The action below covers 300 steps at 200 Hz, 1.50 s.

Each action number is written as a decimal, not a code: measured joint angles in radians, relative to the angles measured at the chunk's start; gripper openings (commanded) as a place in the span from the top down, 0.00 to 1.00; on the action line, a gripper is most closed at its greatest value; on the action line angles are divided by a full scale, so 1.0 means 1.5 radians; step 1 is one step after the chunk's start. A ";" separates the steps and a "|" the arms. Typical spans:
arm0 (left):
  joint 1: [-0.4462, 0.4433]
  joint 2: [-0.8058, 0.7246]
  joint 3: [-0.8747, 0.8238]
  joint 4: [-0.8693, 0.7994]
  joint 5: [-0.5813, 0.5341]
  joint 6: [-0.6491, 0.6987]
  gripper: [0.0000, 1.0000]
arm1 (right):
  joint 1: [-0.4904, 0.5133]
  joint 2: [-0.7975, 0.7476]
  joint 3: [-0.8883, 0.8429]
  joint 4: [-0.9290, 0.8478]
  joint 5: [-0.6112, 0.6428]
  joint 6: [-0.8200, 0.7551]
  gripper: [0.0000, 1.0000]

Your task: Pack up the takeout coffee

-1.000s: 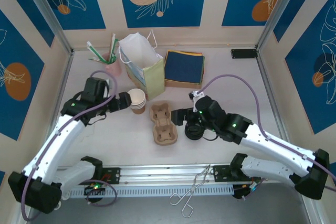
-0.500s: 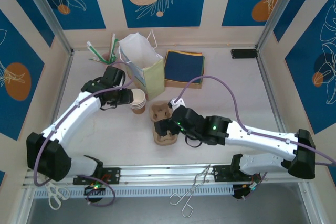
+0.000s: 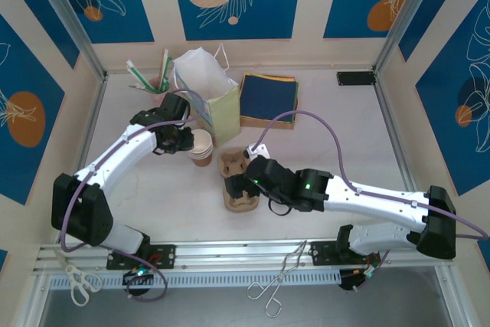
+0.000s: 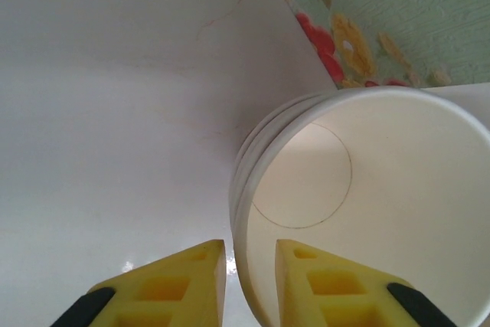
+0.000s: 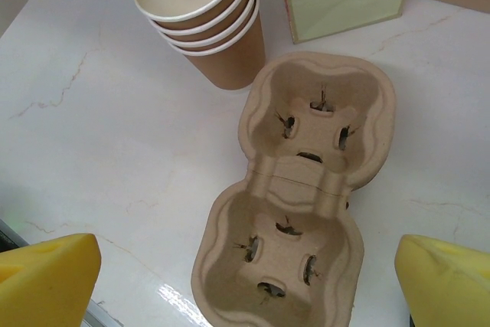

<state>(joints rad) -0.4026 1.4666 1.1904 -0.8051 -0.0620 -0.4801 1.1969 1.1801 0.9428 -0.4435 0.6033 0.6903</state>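
Top external view: white marbled tabletop (image 3: 168, 204), glossy. A pale green paper bag (image 3: 223, 116) stands upright toward the back with its mouth open upward. The side panel facing the left wrist camera carries a floral print.

A moulded pulp two-cup carrier (image 5: 298, 178) lies flat just in front of the bag. It is matte tan fibre with two rounded wells that have slit bottoms, and its long axis runs from the bag toward the near edge.

A stack of nested kraft paper cups (image 5: 222, 55) stands just beside the bag and the carrier's far well. The cups are brown outside and white inside with rolled rims. They are upright, mouths up, long axis vertical.

Over the carrier hangs the right end effector (image 5: 245, 262), its yellow fingers spread wide and holding nothing. The left end effector (image 4: 249, 244) straddles the top cup's rim, one yellow pocketed finger outside the wall and one inside. Whether it actually pinches cannot be told.

Lidded takeout coffee: place cannot be told.
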 measured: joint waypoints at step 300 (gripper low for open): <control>0.052 -0.026 0.032 -0.018 0.024 0.000 0.96 | 0.000 -0.004 -0.002 -0.012 0.012 0.021 0.01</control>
<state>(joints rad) -0.3244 1.4277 1.2388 -0.8326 -0.0261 -0.4801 1.1969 1.1744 0.9398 -0.4610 0.6220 0.7219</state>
